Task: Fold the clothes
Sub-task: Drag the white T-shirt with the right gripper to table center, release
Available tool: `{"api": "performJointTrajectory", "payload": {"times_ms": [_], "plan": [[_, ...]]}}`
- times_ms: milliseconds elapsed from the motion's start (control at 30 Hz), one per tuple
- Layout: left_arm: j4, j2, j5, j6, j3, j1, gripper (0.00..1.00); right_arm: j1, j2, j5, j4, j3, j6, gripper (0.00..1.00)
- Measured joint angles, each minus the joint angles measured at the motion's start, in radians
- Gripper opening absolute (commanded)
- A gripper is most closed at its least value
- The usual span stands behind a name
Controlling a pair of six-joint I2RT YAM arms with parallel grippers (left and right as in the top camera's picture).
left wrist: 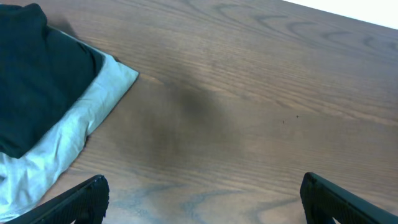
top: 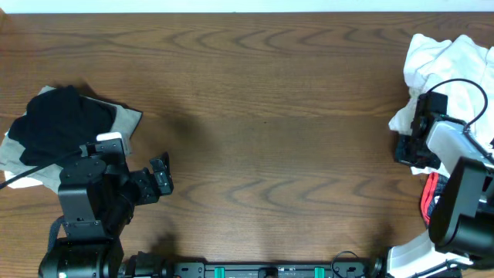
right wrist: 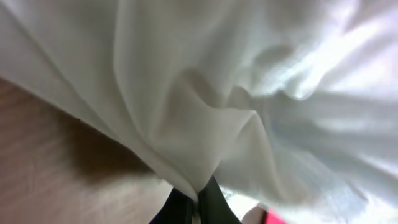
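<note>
Overhead looks straight down; wrist cameras sit close to table, clothes.

Left claw gapes wide; right claw clamped tight.

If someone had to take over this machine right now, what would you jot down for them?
Left pincer: open, over the bare table, beside the left stack.
Right pincer: shut on a fold of the white garment at the table's right edge.
Done: black garment lies on a pale grey cloth; both look folded.
Left: the white garment is crumpled; spread and fold it.
</note>
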State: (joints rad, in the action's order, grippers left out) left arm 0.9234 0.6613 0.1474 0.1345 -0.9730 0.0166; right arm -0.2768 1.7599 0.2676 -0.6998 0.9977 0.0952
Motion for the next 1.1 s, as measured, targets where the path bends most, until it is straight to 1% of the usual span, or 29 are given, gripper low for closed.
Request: {"api": "performJointTrajectory", "payload": {"times_ms": [133,300,433,500,633,733,900,1100], "plan": [[-0.002,0.000,0.000,0.000,0.000,0.000,0.98,0.000,-0.105,-0.073,-0.092,0.129,0.000,0.01],[-0.003,0.000,0.003,0.000,0.000,0.000,0.98,0.022,-0.312,-0.288,-0.155,0.353,-0.019,0.01],[-0.003,0.000,0.003,0.000,0.000,0.000,0.98,0.154,-0.453,-0.460,-0.163,0.433,-0.051,0.01],[-0.003,0.000,0.003,0.000,0.000,0.000,0.98,0.274,-0.495,-0.505,-0.179,0.439,-0.059,0.01],[-0.003,0.000,0.003,0.000,0.000,0.000,0.98,0.483,-0.483,-0.558,-0.190,0.435,-0.066,0.01],[-0.003,0.000,0.003,0.000,0.000,0.000,0.98,0.600,-0.424,-0.535,-0.198,0.421,-0.071,0.01],[-0.002,0.000,0.003,0.000,0.000,0.000,0.98,0.667,-0.351,-0.505,-0.195,0.407,-0.074,0.01],[-0.001,0.000,0.003,0.000,0.000,0.000,0.98,0.669,-0.351,-0.491,-0.193,0.406,-0.077,0.01]]}}
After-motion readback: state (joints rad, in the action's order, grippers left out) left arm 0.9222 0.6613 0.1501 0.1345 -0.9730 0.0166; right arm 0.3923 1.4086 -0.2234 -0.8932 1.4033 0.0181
